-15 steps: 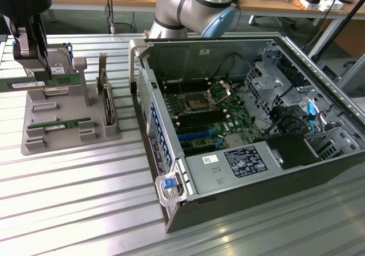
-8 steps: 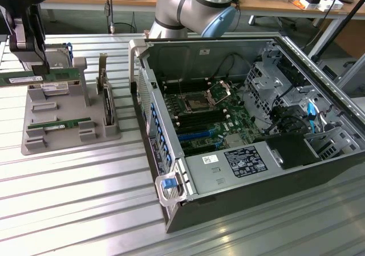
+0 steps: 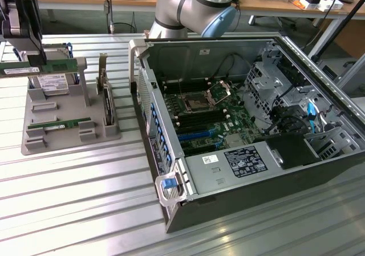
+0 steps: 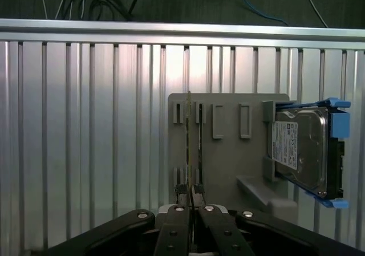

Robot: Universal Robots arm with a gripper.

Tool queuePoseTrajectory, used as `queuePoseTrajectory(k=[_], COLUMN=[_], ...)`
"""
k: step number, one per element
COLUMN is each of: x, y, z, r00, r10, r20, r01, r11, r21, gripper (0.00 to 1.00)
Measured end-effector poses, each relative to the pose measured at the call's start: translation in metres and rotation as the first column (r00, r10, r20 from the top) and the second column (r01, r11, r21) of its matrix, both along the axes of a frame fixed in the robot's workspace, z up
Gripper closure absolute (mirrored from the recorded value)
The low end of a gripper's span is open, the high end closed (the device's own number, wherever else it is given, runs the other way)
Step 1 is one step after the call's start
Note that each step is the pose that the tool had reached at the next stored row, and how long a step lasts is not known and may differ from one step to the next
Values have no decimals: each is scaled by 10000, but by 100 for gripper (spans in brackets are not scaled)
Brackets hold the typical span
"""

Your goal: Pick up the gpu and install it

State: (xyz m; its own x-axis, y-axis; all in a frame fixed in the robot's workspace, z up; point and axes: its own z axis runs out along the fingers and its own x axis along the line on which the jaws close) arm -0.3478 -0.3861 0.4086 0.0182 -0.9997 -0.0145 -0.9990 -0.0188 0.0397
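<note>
Claw (image 4: 190, 194): clamped on memory stick
Memory stick: held level above tray (image 3: 65, 105), over slots, exterior view's left
Case (image 3: 256, 153): open, well apart from memory stick

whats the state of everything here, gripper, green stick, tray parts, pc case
black gripper: shut on the memory stick
memory stick, a long thin green circuit-board stick: gripped, held over the tray
grey plastic tray: flat on the ribbed table
silver hard drive in blue rails: on edge in the tray
upright dark card with metal bracket: standing in its slot
second green stick: lying in the tray
black computer case: open, motherboard exposed
</note>
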Motion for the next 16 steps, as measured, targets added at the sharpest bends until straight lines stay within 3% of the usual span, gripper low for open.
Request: queuePoseTrajectory(k=[16], x=[0], y=[0], z=[214], r00=[10000], r10=[0], r20=[0], r01=[0], r11=[10000], r21=[6], gripper=[88])
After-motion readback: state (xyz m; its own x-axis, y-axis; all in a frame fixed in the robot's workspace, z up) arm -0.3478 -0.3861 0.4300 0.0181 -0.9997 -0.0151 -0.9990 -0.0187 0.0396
